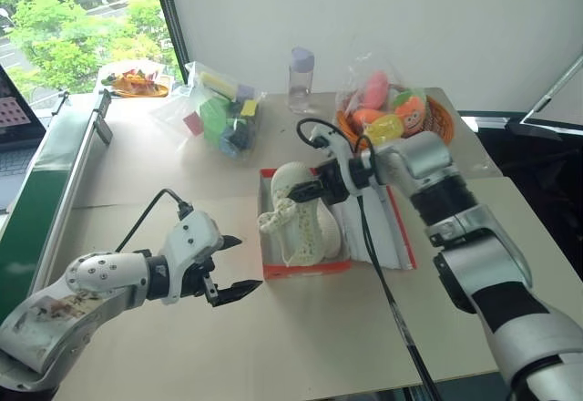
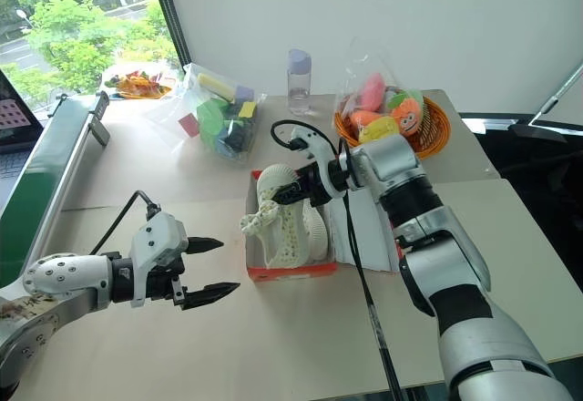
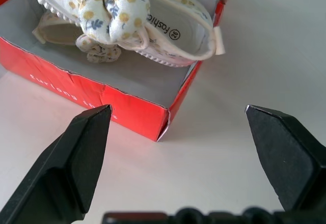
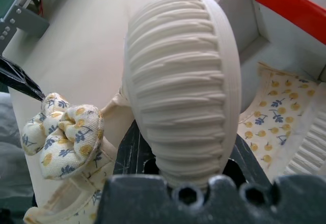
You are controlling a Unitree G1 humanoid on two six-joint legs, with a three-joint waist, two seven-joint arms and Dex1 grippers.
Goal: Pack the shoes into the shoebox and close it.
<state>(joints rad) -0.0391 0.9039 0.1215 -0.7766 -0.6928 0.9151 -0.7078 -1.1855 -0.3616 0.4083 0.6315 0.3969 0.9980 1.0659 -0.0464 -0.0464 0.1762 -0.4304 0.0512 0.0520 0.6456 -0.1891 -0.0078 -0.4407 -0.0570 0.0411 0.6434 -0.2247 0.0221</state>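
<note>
The red-orange shoebox [image 1: 306,268] stands open in the middle of the table, its lid [image 1: 393,233] lying flat on the right. One cream shoe [image 1: 314,240] with small yellow dots lies inside. My right gripper [image 1: 320,189] is shut on the other shoe [image 1: 290,185], held tilted over the box's left part, ribbed sole [image 4: 183,81] towards the wrist camera and fabric bow [image 4: 61,132] hanging down. My left gripper [image 1: 244,262] is open and holds nothing, low over the table just left of the box's near corner [image 3: 159,127].
Behind the box stand an orange woven basket [image 1: 441,120] of bagged toys, a clear bottle [image 1: 301,77] and a bag of foam blocks [image 1: 223,118]. A plate of food [image 1: 137,82] sits far left by a green rail [image 1: 46,178]. A black cable [image 1: 378,273] crosses the lid.
</note>
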